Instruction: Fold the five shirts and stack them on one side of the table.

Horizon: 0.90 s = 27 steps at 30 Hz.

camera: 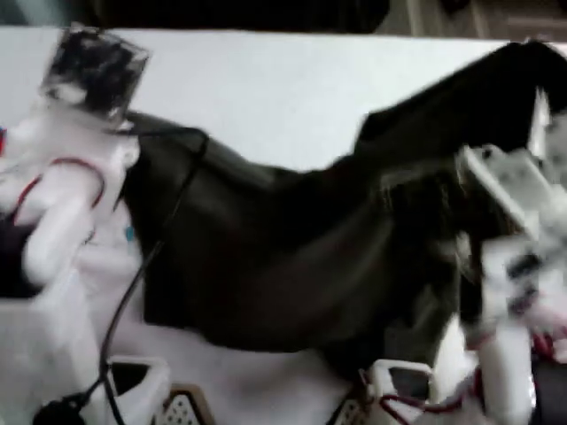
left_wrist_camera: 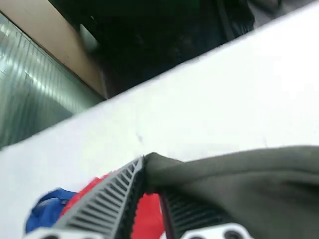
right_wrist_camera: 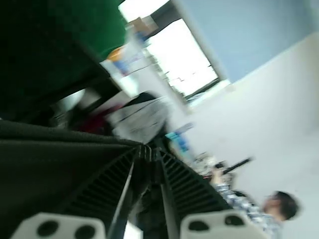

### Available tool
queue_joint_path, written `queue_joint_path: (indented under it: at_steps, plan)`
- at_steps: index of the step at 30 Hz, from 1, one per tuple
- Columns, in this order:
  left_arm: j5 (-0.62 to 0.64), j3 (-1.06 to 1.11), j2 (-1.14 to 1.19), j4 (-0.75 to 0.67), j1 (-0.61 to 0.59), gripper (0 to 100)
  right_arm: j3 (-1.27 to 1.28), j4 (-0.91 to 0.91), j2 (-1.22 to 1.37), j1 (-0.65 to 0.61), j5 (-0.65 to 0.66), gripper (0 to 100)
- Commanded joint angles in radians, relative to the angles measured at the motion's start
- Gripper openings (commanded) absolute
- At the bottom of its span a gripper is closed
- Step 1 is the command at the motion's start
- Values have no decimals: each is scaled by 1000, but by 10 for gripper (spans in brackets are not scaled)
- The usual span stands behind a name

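A dark shirt (camera: 266,257) is held unfolded across the table (camera: 292,97), clamped in the jaws of the left gripper (left_wrist_camera: 148,167) and right gripper (right_wrist_camera: 148,151), so folding is judged barely begun

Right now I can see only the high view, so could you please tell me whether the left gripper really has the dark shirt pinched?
Observer: Yes. In the left wrist view, the left gripper is shut on a corner of the dark shirt, above the white table.
Operator: Thank you. And the right one?
Observer: The right gripper is shut as well, with the shirt's dark fabric caught at its fingertips.
Operator: Is anything else near the left gripper?
Observer: A red cloth and a blue cloth show just behind its fingers.
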Motion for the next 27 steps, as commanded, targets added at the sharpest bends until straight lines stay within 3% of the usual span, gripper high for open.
queue_joint_path:
  at_steps: [1,9,13,20,27]
  plan:
    - [-9,269,-15,-230,5,23,210,-54,1,-45,-5,19]
    - [-155,680,18,-753,7,22,726,-519,1,-51,-6,19]
    - [-189,681,163,-878,7,22,911,-785,2,-51,-5,19]
    - [-189,361,493,-890,5,22,1007,-1150,104,-76,5,19]
    - [-334,-57,843,-885,1,21,729,-1285,412,-70,5,19]
